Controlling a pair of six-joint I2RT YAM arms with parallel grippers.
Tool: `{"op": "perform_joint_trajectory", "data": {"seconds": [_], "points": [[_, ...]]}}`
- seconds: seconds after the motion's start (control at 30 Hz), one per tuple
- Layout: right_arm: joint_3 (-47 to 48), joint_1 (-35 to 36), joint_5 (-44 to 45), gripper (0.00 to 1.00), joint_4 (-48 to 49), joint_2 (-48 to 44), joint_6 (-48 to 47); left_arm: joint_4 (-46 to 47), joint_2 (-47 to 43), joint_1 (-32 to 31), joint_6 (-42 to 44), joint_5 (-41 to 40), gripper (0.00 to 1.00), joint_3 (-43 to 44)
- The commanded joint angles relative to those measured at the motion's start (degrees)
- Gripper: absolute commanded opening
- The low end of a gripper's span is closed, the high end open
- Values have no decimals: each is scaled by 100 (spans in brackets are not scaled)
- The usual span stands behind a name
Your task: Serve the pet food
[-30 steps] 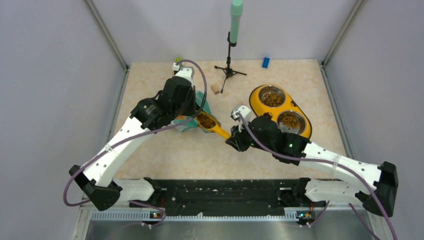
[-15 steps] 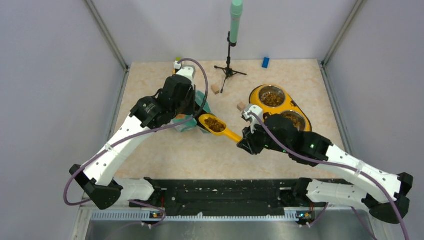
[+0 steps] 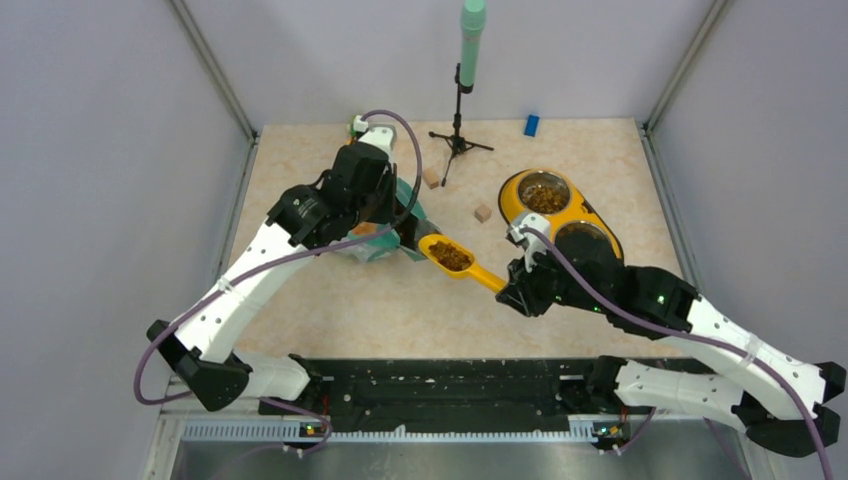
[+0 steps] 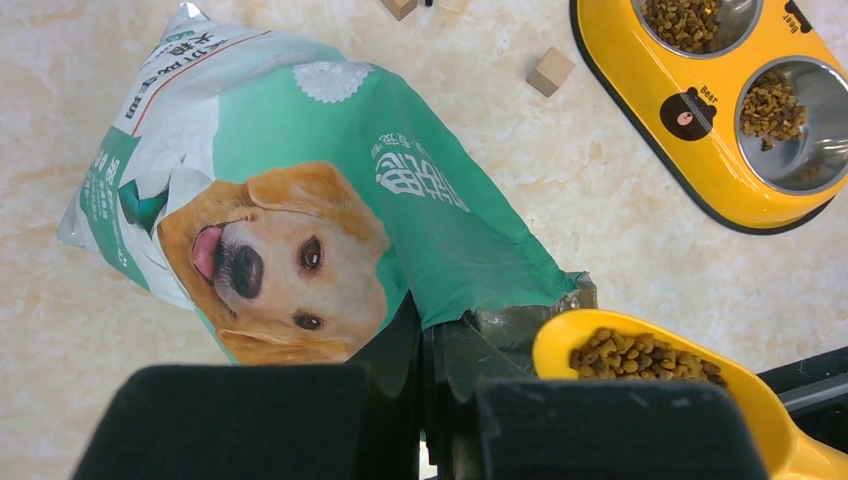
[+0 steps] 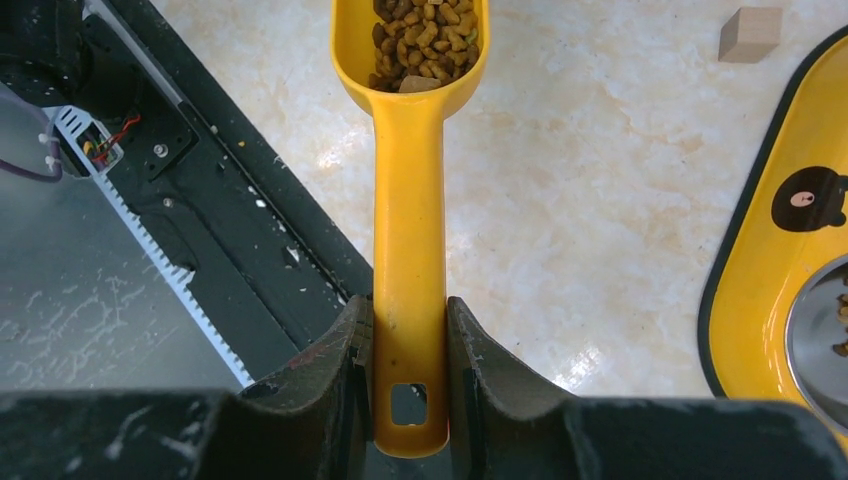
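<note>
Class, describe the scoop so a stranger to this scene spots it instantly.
Find the yellow double-bowl feeder on the right of the table, then look left towards the teal dog-food pouch. Between them the right gripper holds a yellow scoop of kibble, the only yellow thing with a long handle.

Bare counter (image 3: pixel 380 300) lies open between the scoop (image 3: pixel 452 257) in the right end effector (image 5: pixel 408 345) and the yellow feeder (image 3: pixel 507 192), broken by one wooden cube (image 3: pixel 483 212), while the pouch (image 4: pixel 430 230) crowds the scoop's left and a tripod stand (image 3: pixel 459 140) rises behind.
</note>
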Motion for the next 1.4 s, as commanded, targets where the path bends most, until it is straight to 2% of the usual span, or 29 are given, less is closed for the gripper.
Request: {"op": "perform_joint_trajectory", "data": {"seconds": [0.0, 0.2, 0.5, 0.63, 0.93, 1.03, 1.23, 1.37], "points": [[424, 12, 119, 0, -118, -249, 247, 907, -18, 112, -10, 27, 0, 350], [497, 15, 548, 0, -518, -580, 589, 995, 96, 208, 55, 130, 0, 333], [784, 13, 1941, 0, -1453, -754, 1535, 1031, 34, 398, 91, 93, 0, 275], [840, 13, 2615, 0, -2064, -633, 2076, 1082, -51, 446, 67, 133, 0, 176], [660, -97, 3256, 0, -2883, -116, 3266, 1128, -303, 502, -33, 154, 0, -142], [533, -516, 3063, 0, -2905, -177, 3259, 1095, -409, 548, -15, 203, 0, -245], [119, -2234, 1902, 0, -2506, -269, 2372, 1084, -586, 583, -11, 293, 0, -362], [-42, -2880, 1486, 0, -2316, -135, 1999, 1053, -788, 586, -6, 264, 0, -463]]}}
